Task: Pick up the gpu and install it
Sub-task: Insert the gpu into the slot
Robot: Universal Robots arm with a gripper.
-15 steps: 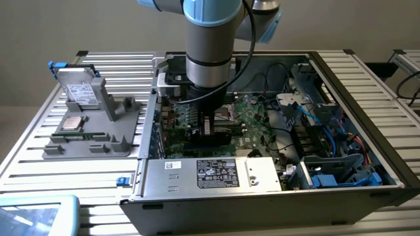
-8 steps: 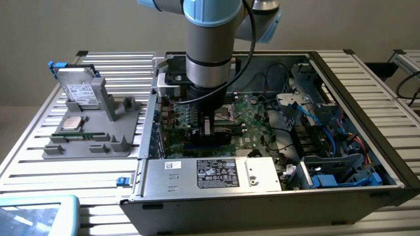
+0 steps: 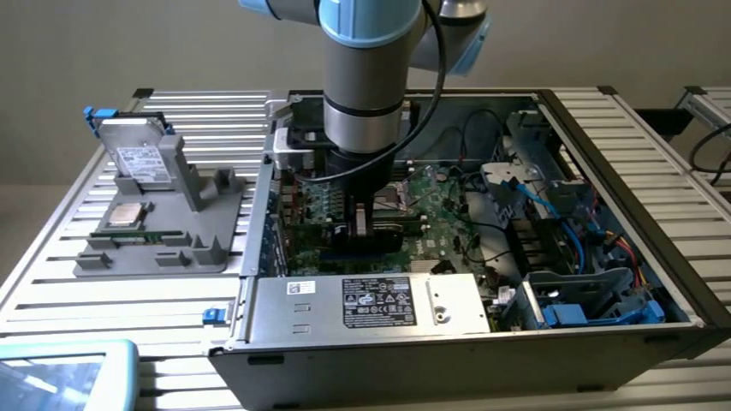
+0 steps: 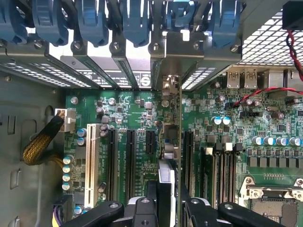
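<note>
My arm reaches down into the open computer case [image 3: 639, 171], and my gripper [image 3: 359, 224] hangs low over the green motherboard [image 3: 440, 193]. In the wrist view the gripper [image 4: 168, 205] is shut on the gpu [image 4: 178, 142]. The card shows edge-on as a thin upright card running between the black expansion slots [image 4: 130, 161]. Its silvery metal end [image 4: 171, 87] sits against the case's rear bracket openings. In the exterior view the gpu [image 3: 341, 241] is a dark card under the fingers, down at the board. I cannot tell whether it is seated in a slot.
A grey fixture [image 3: 160, 253] at the exterior view's left holds a silver hard drive [image 3: 139, 158], a processor chip [image 3: 123, 214] and a memory stick [image 3: 132, 233]. A labelled metal box [image 3: 377, 301] sits in the case front. Blue cables [image 3: 571, 223] crowd the right side. Blue latches [image 4: 94, 19] line the rear brackets.
</note>
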